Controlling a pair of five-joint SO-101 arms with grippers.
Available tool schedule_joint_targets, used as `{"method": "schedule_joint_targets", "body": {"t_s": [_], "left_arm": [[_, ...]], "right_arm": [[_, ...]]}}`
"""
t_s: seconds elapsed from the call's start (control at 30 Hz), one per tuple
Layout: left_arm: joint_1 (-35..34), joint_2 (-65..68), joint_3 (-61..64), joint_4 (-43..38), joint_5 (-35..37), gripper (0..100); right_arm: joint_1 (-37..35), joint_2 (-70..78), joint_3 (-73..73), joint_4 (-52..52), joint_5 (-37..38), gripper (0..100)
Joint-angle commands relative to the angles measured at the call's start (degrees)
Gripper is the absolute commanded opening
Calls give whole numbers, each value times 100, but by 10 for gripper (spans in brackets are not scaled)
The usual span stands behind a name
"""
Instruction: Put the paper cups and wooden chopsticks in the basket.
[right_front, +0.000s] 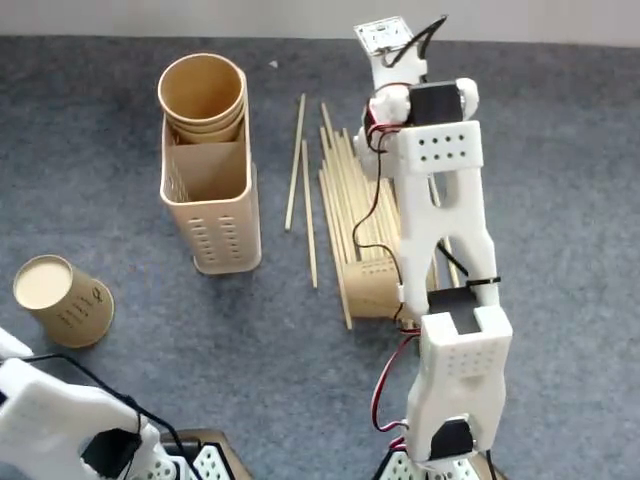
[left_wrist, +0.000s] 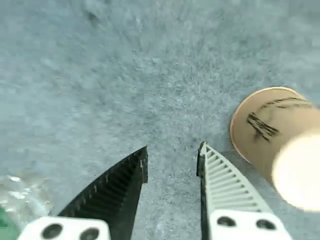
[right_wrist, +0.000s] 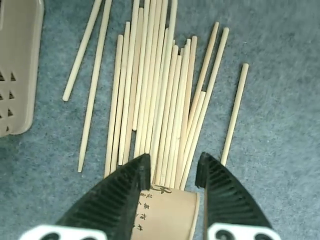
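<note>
The beige basket (right_front: 210, 205) stands upright with stacked paper cups (right_front: 202, 92) in its far compartment. Another paper cup (right_front: 62, 300) sits upside down at the left; in the left wrist view this cup (left_wrist: 277, 145) is just beside my left gripper (left_wrist: 172, 152), which is open and holds nothing. A heap of wooden chopsticks (right_front: 345, 195) (right_wrist: 160, 95) lies right of the basket, their near ends meeting a third cup (right_front: 372, 287) (right_wrist: 165, 215) lying on its side. My right gripper (right_wrist: 172, 162) hangs open above that cup and the heap.
Two loose chopsticks (right_front: 298, 180) lie between the basket and the heap, and one single stick (right_wrist: 234, 112) lies off the heap's other side. The right arm (right_front: 440, 220) covers part of the heap. Grey carpet is bare between the upturned cup and the basket.
</note>
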Motion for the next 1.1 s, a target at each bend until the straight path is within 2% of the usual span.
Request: {"method": "schedule_joint_targets", "body": {"t_s": [0.0,0.23,0.33,0.4,0.57,0.73,0.9,1.07], "left_arm": [[514,-681,-840,378,545,179],[1446,-1851,743,360,598,178],[1587,-2097,1640,316,545,178],[1516,-2105,2132,-35,527,178],[945,-2097,3292,-1029,-26,178],[101,-2097,3785,-1916,-554,178],[-593,-2097,3626,-2013,-1029,178],[-919,-2123,2862,-1943,-1037,178]], "right_arm": [[-66,-242,-13,75,9,167],[-92,-242,-13,75,-229,167],[-75,-242,-13,75,-229,167],[-57,-242,-13,75,-229,167],[-57,-251,-13,75,-229,167],[-66,-259,-13,75,-229,167],[-75,-259,-13,75,-229,167],[-84,-259,-13,75,-237,167]]}}
